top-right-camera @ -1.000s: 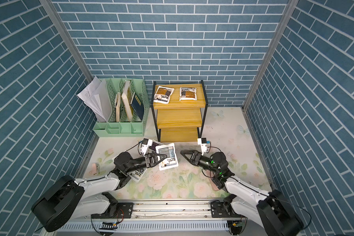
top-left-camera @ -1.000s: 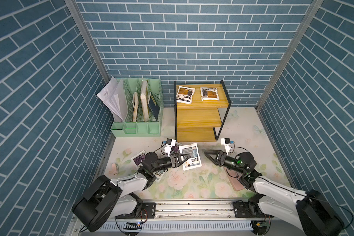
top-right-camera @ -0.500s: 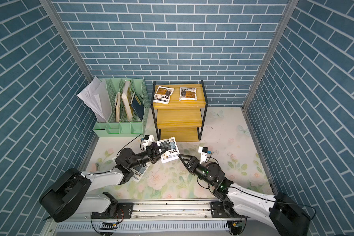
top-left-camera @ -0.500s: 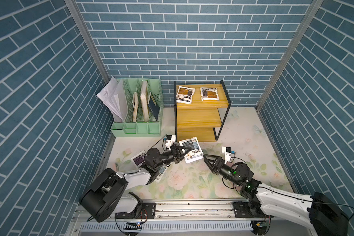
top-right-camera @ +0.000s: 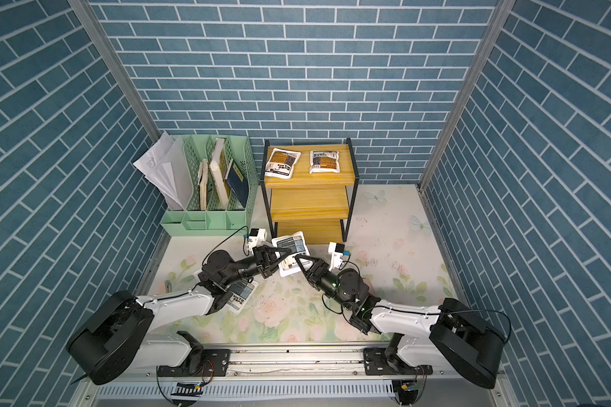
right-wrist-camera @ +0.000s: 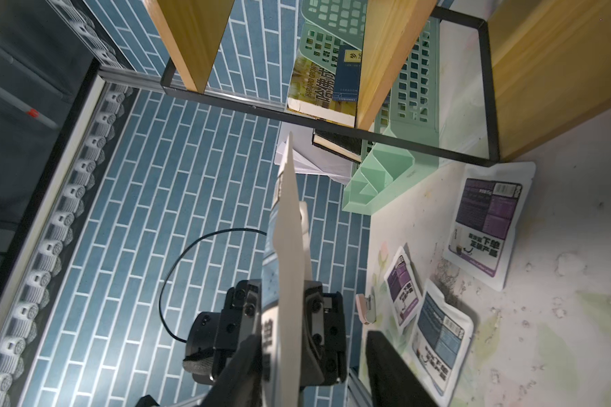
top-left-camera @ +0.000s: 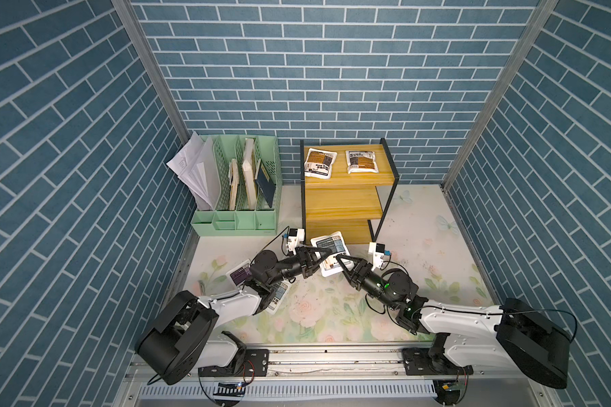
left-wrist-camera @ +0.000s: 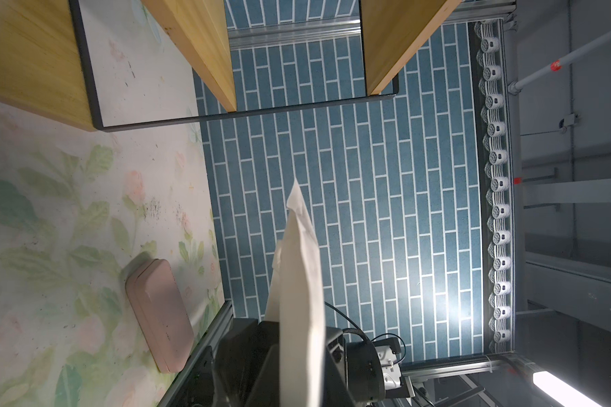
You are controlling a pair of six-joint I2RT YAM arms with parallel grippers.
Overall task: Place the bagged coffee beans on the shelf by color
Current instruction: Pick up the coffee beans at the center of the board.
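A blue-grey bag of coffee beans [top-left-camera: 330, 246] [top-right-camera: 291, 246] hangs upright in the air in front of the shelf [top-left-camera: 346, 178] [top-right-camera: 307, 179]. My left gripper [top-left-camera: 323, 255] [top-right-camera: 284, 254] is shut on its left side. My right gripper [top-left-camera: 339, 262] [top-right-camera: 298, 260] straddles its lower right edge, open, with a gap still showing beside the bag [right-wrist-camera: 290, 246]. Two orange-brown bags [top-left-camera: 319, 162] [top-left-camera: 361, 161] lie on the top board. On the mat lie two purple bags [right-wrist-camera: 487, 222] [right-wrist-camera: 403, 285] and another blue-grey bag [right-wrist-camera: 438, 334].
A mint green file organizer [top-left-camera: 240, 197] with papers and books stands left of the shelf. A pink oblong case [left-wrist-camera: 159, 313] lies on the floral mat near the front rail. Brick-patterned walls close in three sides.
My left gripper has lifted the blue-grey bag up and toward the shelf. The right arm swung in from the right, and its jaws have narrowed around the bag's edge.
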